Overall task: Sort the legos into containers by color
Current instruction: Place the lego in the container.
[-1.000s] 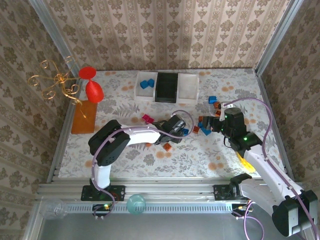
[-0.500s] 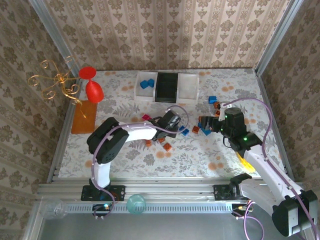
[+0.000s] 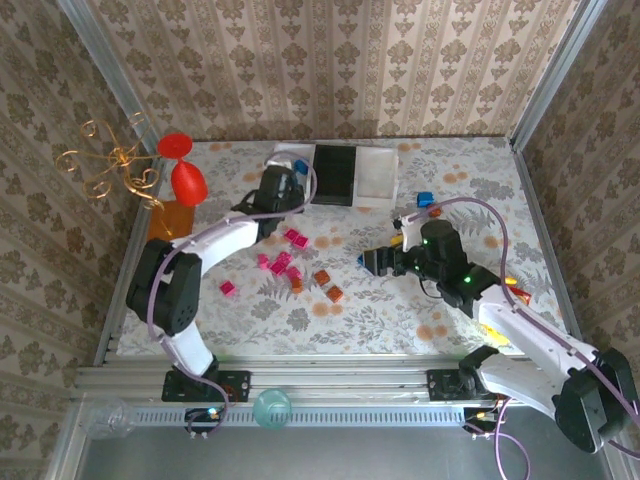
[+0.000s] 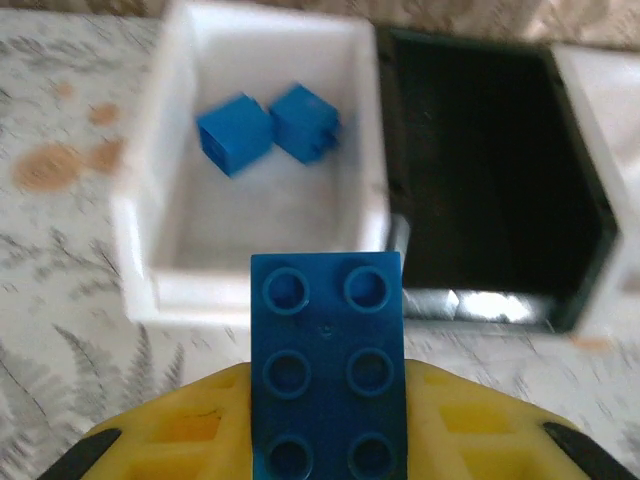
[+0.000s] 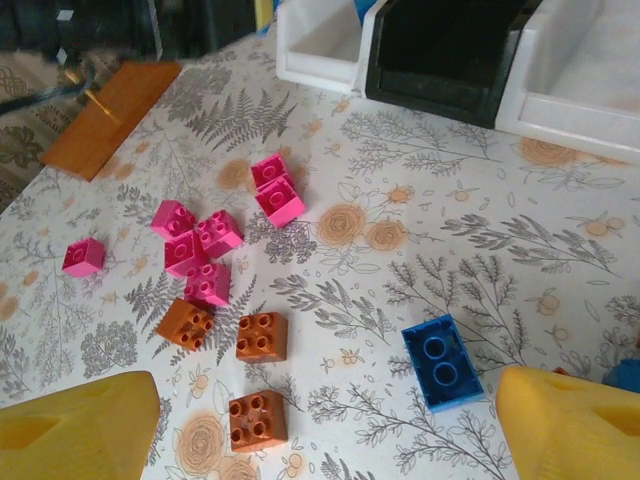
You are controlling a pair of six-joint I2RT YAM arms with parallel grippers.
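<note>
**Left white bin** (image 4: 200,290): open-topped and holding two blue bricks (image 4: 235,135), which I judge marks it as the blue container.

**Left claw** (image 4: 328,435): just short of that bin's near wall, pinching a six-stud blue brick (image 4: 328,350), studs up, with a yellow finger (image 4: 180,435) against each long side. The brick is hard, light moulded plastic with smooth glossy walls. I expect it neither to deform nor to break, but it could slip or swivel if pinched at a corner. The place to hold is the flat opposing side walls near mid-length, as here.

**Black bin** (image 4: 490,170): touching the left bin, with no bricks visible inside.

**Right white bin** (image 4: 615,100): touching the black one and partly cut off by the frame.

**Floral tablecloth** (image 5: 420,230): a loose cluster of pink bricks (image 5: 200,250), several touching. Just beside them lie three orange-brown bricks (image 5: 262,335). Well to their right a small blue brick (image 5: 442,362) lies alone. All should handle alike: rigid, near weightless and easily nudged aside by a finger. I judge a straight descent astride two parallel walls best, and the crowded pink ones hardest to straddle.

**Right claw** (image 5: 328,385): spread wide above this patch, pinching nothing.
</note>
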